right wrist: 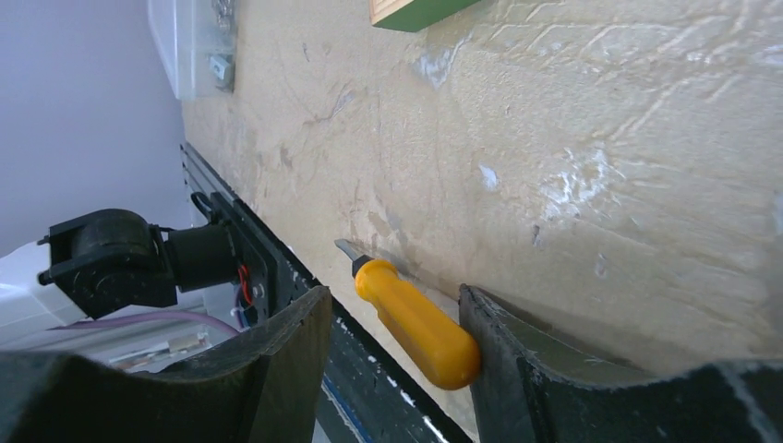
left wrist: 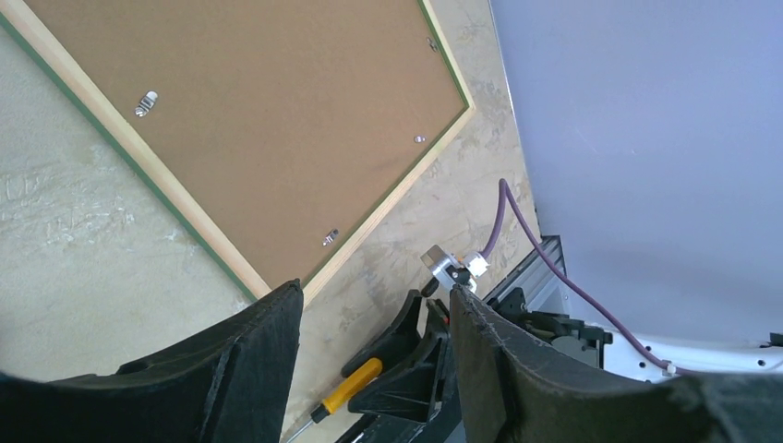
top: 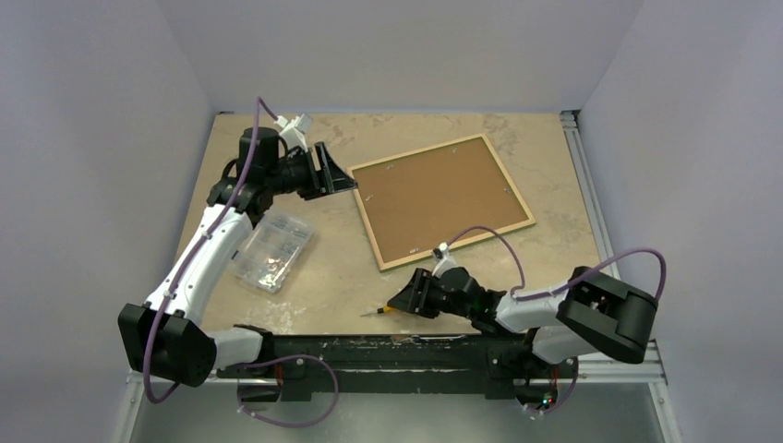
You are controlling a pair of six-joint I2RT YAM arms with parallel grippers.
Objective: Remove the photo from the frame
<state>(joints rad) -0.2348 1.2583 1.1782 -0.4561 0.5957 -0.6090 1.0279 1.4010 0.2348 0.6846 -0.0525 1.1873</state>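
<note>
**Tool before tabs: right gripper straddles the screwdriver beside the face-down frame**

The frame [top: 417,152] lies face down on the bench [right wrist: 600,138], just ahead of the right gripper [right wrist: 392,293] and just in front of the left gripper [left wrist: 376,293]. Lying this way, its back faces up and the small metal tabs [left wrist: 330,237] are exposed. The photo [top: 443,194] shows only as the brown panel inside the border, held under those tabs, with its printed side hidden against the bench. The tabs look too small and flat for the fingers, which is probably why a tool comes first.

The right gripper sits low at the near edge of the bench with its jaws apart. One finger is on each side of the orange handle of the screwdriver [right wrist: 415,323], which lies flat with its shaft pointing out past the fingertips. The handle's butt touches, or nearly touches, one finger, but nothing is clamped yet.

The left gripper is raised beside the frame's edge, open and empty, probably so it can steady the frame while the tabs are turned. A clear plastic box [top: 272,249] sits behind it, toward its arm's base, apart from the frame.
</note>
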